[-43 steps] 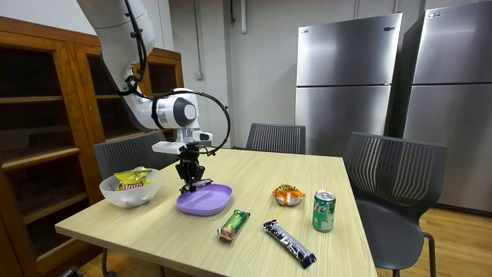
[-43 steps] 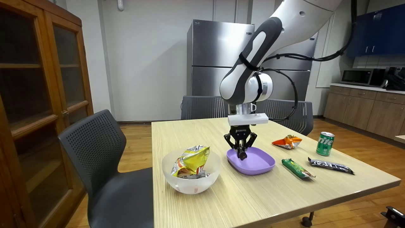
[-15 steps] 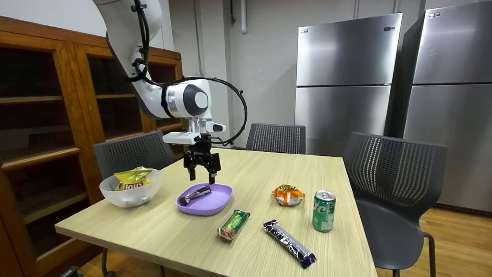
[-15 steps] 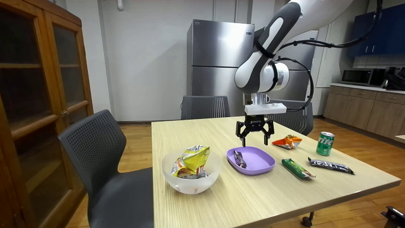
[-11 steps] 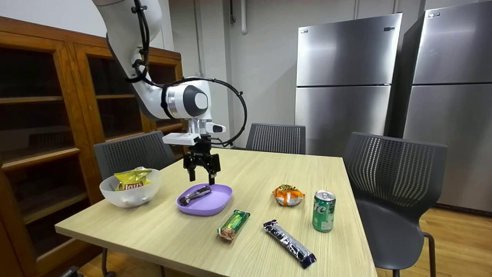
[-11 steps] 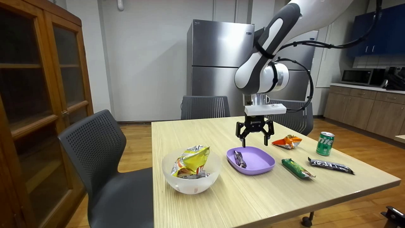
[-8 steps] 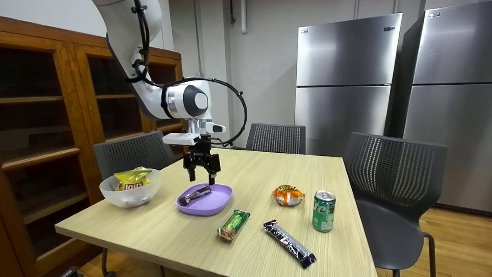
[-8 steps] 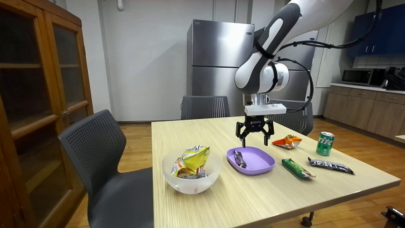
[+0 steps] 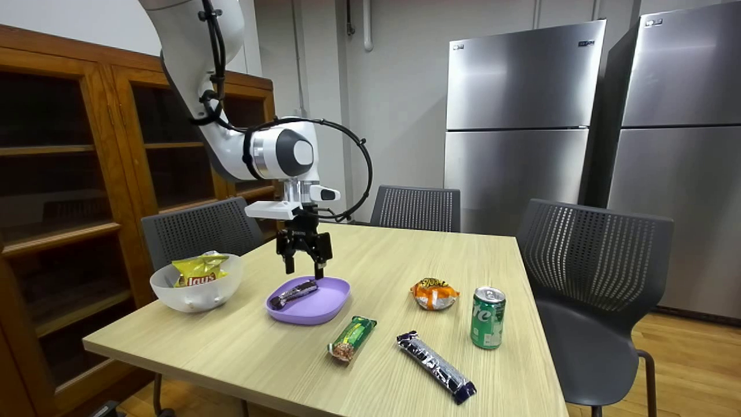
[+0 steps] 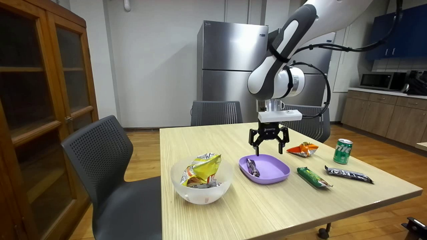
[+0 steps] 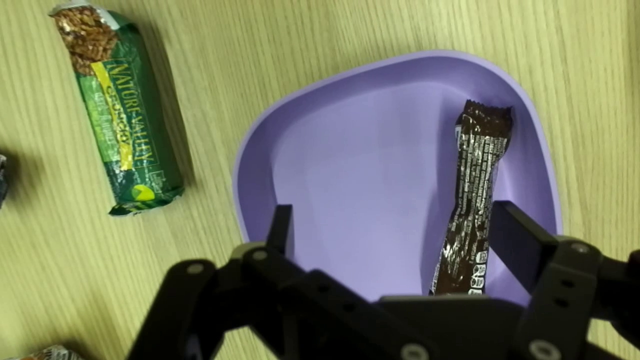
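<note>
My fingers (image 11: 522,245) hang spread and empty over the purple dish (image 11: 350,175); brown-wrapped bar (image 11: 472,200) lies along one side inside, likely retained by the dish's upturned shape.

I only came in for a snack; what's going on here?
The robot's gripper hangs open above a purple plate, holding nothing. A brown-wrapped bar lies on the plate. On the table nearby are a green granola bar, a silver-and-dark bar, an orange packet, a soda can and a bowl with a yellow chip bag.
</note>
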